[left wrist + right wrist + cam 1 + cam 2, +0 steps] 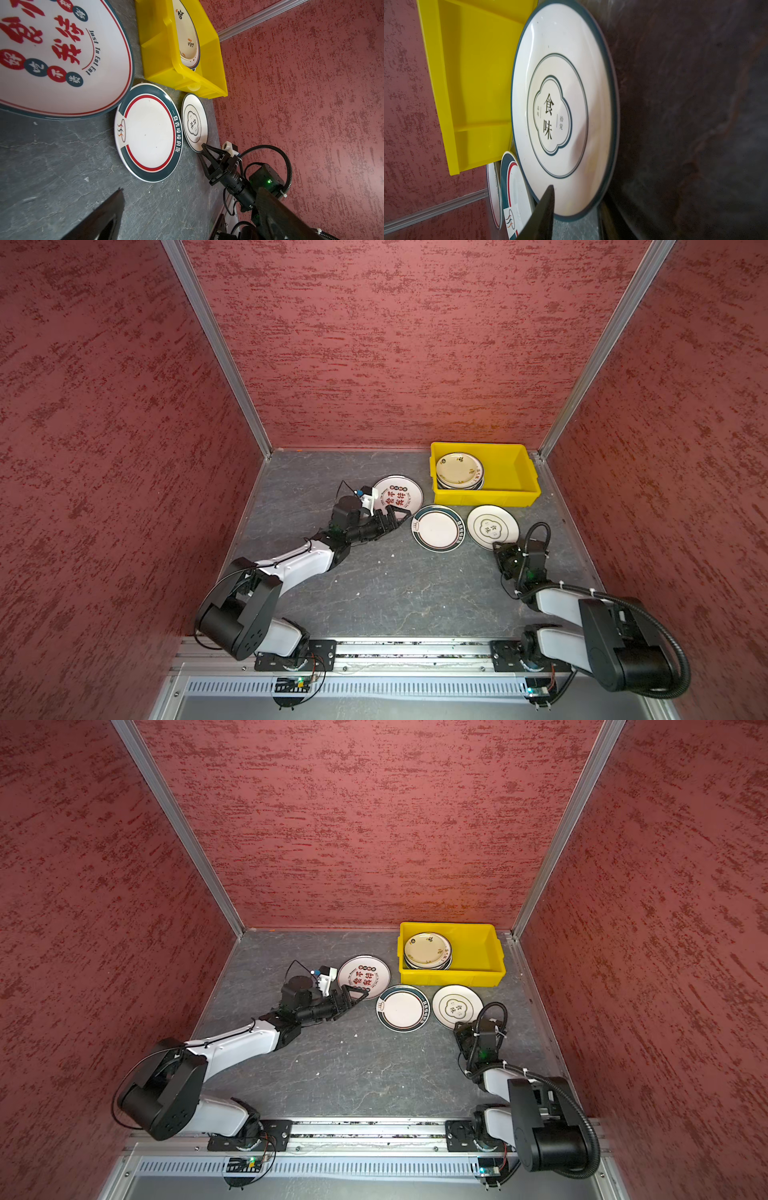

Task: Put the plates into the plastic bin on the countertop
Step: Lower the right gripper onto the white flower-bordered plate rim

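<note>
Three plates lie on the countertop [374,593] in front of the yellow plastic bin [511,493]: one with red characters [401,493], a green-rimmed one [437,528] and one with a cloud-shaped emblem [492,526]. More plates sit stacked [459,468] in the bin's left half. My right gripper [577,197] is closing on the emblem plate's [560,104] near rim, one finger on top and one underneath. My left gripper [401,516] stands open and empty at the near edge of the red-character plate [52,62].
Red textured walls close in the left, back and right sides. The bin [478,975] stands in the back right corner, its right half without plates. A metal rail with both arm bases runs along the front edge. Small white crumbs dot the countertop.
</note>
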`<state>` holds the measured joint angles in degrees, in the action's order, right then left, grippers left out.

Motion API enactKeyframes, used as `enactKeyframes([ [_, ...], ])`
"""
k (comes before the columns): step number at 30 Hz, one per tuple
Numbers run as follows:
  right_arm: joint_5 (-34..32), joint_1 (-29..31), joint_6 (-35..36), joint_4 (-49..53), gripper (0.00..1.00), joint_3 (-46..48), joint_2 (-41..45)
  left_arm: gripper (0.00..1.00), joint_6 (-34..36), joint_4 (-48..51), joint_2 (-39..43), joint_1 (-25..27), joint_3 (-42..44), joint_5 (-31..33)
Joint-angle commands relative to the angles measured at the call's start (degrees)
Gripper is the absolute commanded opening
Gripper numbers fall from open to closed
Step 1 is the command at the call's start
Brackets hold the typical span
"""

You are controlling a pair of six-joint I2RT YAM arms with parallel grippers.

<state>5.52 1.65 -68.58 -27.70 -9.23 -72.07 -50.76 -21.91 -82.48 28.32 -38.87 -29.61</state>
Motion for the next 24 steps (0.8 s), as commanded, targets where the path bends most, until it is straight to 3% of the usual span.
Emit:
enactKeyframes([
  [1, -0.8, -0.3, -0.6, -2.9, 0.35, -2.0, -1.5, 0.99, -0.6, -3.0, -0.5, 0.3, 0.8, -0.2],
  [8, -0.4, -0.5, -1.7, -4.3, 0.32, -2.4, -4.4, 0.99, -1.1, -4.3, -2.4, 0.4, 0.2, -1.5],
  [14, 0.5, -0.9, -2.7, -5.6, 0.20, -2.3, -5.7, 0.99, -1.8, -5.0, -3.7, 0.4, 0.2, -2.3],
  [24, 0.1, -1.4, -2.6, -2.8, 0.10, -2.0, -2.3, 0.99, -2.0, -7.2, -3.7, 0.4, 0.4, -2.8],
])
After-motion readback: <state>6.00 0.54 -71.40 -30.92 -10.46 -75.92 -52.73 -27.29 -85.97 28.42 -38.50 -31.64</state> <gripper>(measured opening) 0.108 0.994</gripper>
